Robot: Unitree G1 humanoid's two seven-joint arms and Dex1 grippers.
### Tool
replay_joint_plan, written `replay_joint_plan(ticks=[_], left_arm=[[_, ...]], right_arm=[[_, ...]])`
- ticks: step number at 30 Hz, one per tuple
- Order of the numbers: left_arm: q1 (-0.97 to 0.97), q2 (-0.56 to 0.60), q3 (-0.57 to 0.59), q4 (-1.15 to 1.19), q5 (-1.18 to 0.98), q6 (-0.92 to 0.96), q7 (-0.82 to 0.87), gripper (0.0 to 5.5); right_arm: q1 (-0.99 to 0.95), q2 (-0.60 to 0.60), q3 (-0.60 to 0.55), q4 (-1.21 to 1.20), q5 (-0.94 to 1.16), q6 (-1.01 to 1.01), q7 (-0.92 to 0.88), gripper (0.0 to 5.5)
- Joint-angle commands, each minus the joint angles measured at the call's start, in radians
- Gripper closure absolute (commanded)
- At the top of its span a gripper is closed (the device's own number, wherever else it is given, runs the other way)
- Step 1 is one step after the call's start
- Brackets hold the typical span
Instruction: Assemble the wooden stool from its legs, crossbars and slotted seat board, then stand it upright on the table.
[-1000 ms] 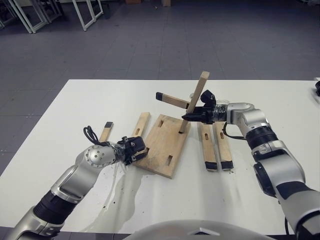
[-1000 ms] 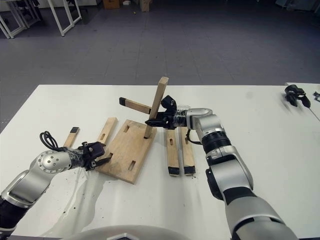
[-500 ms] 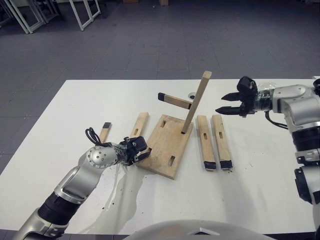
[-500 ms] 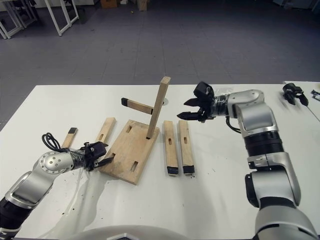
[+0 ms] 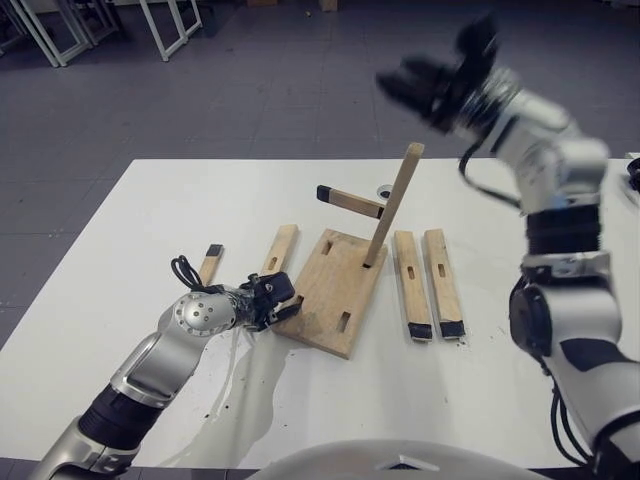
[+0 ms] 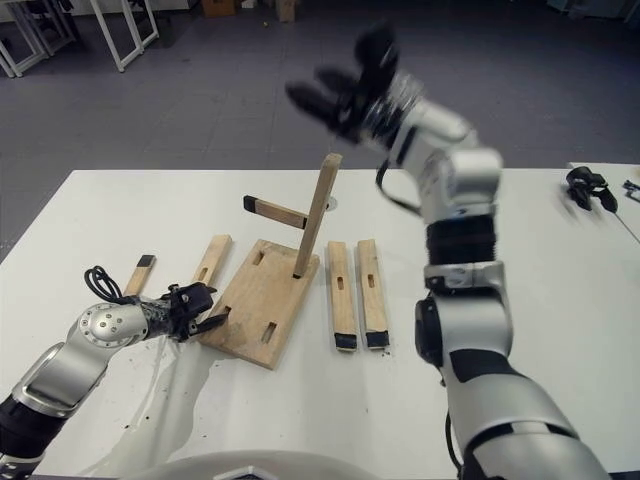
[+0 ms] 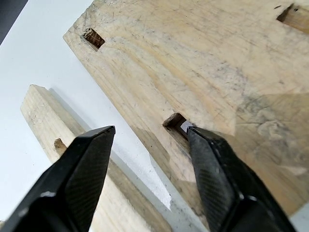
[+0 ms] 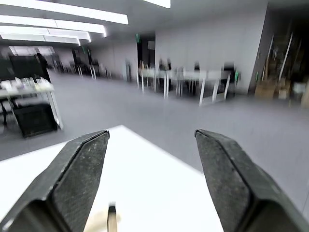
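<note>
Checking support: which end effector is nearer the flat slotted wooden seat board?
Left. Left end effector sits at the wooden seat board's edge; right end effector hangs high above.

right gripper [image 8: 151,135] partly open, white table [image 8: 145,193] beyond

Board [image 5: 330,300]: one
Standing stick [image 5: 393,205]: one
Side stick [image 5: 350,201]: one
Lying right: two, inner stick [image 5: 411,285], outer stick [image 5: 444,285]
Lying left: two, long stick [image 5: 281,248], short stick [image 5: 211,265]
Black object [image 6: 590,190], far right: one
</note>
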Motion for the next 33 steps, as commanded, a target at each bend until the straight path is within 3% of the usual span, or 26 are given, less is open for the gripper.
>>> replay_joint_plan(ticks=[1, 4, 7, 11, 17, 20, 26, 33], left_arm=[[0.042, 0.001, -0.033, 0.039, 0.024, 0.054, -0.015, 2.73], [0.055, -0.006, -0.022, 0.028, 0.022, 0.062, -0.004, 2.73], [0.065, -0.018, 0.002, 0.006, 0.015, 0.077, 0.014, 2.73], [0.091, -0.02, 0.054, -0.049, -0.019, 0.133, 0.016, 2.73], [0.116, -0.159, 0.089, -0.068, -0.021, 0.346, 0.17, 2.73], [0.067, -0.279, 0.101, -0.038, -0.022, 0.434, 0.269, 2.73], [-0.057, -0.429, 0.054, 0.059, -0.018, 0.514, 0.36, 2.73], [-0.144, -0.534, 0.066, 0.103, -0.03, 0.544, 0.406, 2.73]], right_arm=[[0.066, 0.018, 0.093, 0.078, -0.087, 0.032, -0.014, 2.26], [0.007, -0.002, -0.019, -0.05, 0.013, 0.097, -0.05, 2.26], [-0.028, -0.026, -0.219, -0.313, 0.164, 0.211, -0.179, 2.26], [0.164, -0.085, -0.321, -0.63, 0.204, 0.419, -0.349, 2.26], [0.785, -0.112, -0.21, -1.024, 0.128, 0.65, -0.515, 2.26], [0.938, -0.096, -0.177, -1.083, 0.105, 0.739, -0.565, 2.26], [0.992, -0.076, -0.134, -1.134, 0.095, 0.898, -0.611, 2.26], [0.965, -0.066, -0.085, -1.076, 0.055, 0.9, -0.622, 2.26]])
